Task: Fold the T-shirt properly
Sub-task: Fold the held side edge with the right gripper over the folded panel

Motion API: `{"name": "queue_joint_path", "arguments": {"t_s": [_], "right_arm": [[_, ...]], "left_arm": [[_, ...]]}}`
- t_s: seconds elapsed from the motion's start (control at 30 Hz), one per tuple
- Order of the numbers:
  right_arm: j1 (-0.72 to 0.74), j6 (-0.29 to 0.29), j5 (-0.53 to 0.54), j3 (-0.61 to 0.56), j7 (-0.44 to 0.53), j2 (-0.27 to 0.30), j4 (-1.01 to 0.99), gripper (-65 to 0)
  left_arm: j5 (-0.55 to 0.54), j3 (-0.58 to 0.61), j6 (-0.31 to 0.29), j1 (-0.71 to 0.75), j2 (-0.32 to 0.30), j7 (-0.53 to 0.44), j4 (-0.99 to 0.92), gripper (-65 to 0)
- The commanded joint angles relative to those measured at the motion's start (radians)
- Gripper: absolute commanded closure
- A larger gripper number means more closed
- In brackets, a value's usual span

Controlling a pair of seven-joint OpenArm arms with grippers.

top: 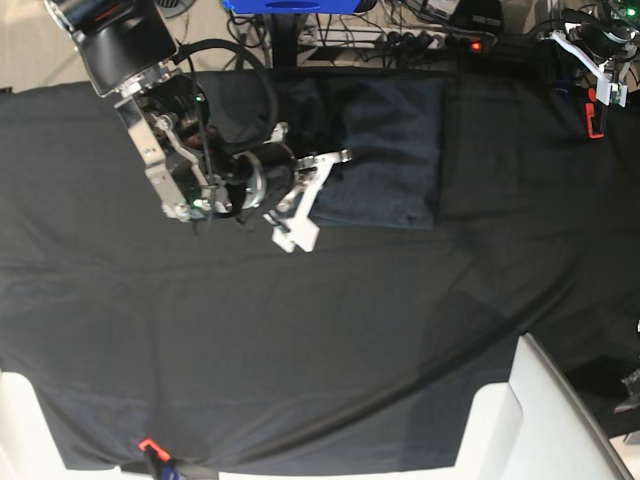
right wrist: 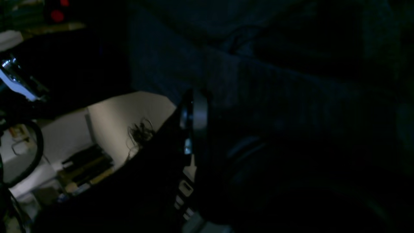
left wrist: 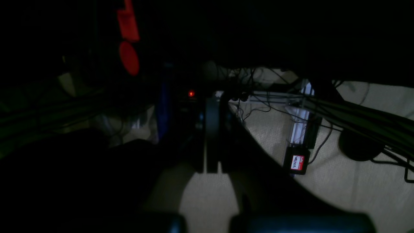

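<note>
Over the table's far edge, left wrist view: my left gripper (left wrist: 212,139) clenched on nothing, shirt unseen.
Right wrist view: murky; T-shirt (right wrist: 291,97) a dim slate mass.
Base view: T-shirt (top: 385,150) folded at back; right gripper (top: 300,205) clenched, likely pinching its hem. Risk: snagging the black table cloth (top: 330,340) instead.

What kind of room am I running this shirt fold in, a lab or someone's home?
Most likely a robotics lab or test bench, not a home. A black cloth covers the whole work table, a power strip with a lit red switch and tangled cables sits behind it, and the T-shirt lies folded by the right gripper.
</note>
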Motion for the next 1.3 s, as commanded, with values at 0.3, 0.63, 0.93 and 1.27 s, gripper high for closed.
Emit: {"name": "queue_joint_path", "arguments": {"t_s": [0.3,0.63,0.93,1.27], "right_arm": [[0.088,-0.152,0.017,-0.114,0.091,-0.014,-0.118,-0.6],[0.091,-0.247,0.017,-0.116,0.126,-0.018,-0.120,-0.9],[0.095,-0.261,0.017,-0.150,0.117,-0.034,-0.118,-32.1],[0.179,-0.261,0.021,-0.398,0.117,-0.040,-0.098,-32.6]], "left_arm": [[-0.011,-0.007,-0.005,0.008,-0.018,-0.012,0.012,0.0],[-0.011,-0.007,-0.005,0.008,-0.018,-0.012,0.012,0.0],[-0.009,-0.006,-0.005,0.008,-0.018,-0.012,0.012,0.0],[-0.009,0.043,-0.005,0.008,-0.026,-0.012,0.012,0.0]]}}
